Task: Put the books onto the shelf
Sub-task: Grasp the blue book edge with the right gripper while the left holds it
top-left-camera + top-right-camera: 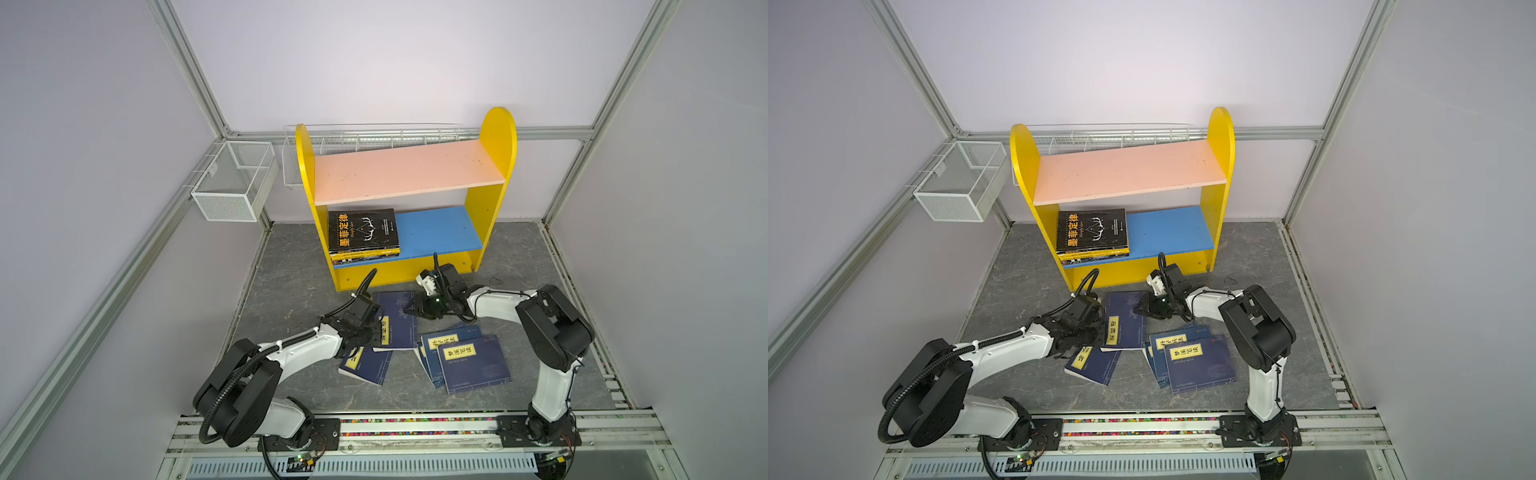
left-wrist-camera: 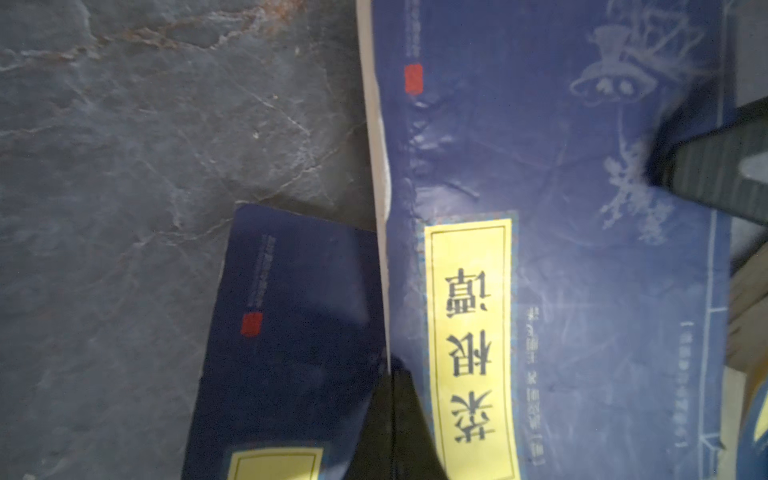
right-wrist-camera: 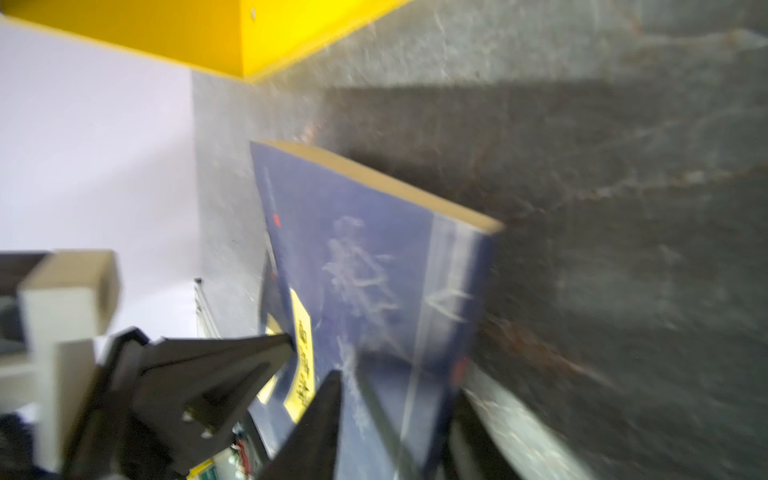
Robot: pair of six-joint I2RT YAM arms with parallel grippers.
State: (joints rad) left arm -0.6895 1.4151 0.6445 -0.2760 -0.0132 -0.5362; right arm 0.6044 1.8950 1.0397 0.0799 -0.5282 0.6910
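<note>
Navy paperbacks all over my worktop (image 1: 299, 266) today, so going left to right. My left fingers (image 2: 395, 415) are fully shut, pinching the near left edge of the navy book (image 1: 398, 322) in the middle, close to its yellow label. That edge rides above another paperback (image 1: 365, 368) poking out beneath it, so I reckon this side is off the surface.

Across the cover, my right fingers (image 1: 410, 309) are at the book's far right corner, partly closed. The wrist view is blurry and I honestly can't tell if they've got a bite on it or are just touching it. Further right a fanned pile (image 1: 473, 361) of more navy books lies flat, clear of both arms.

What matters for the next move is that the book's long side points away from me, roughly at the shelf (image 1: 492, 137), which sits straight behind it, just past the right fingers. A black-covered stack (image 1: 361, 230) fills the left end of the blue board (image 1: 440, 228). The right end is bare, and so is the pink board (image 1: 409, 170). The right arm is nearer that gap, so I'd guess it leads while the left just steadies.
</note>
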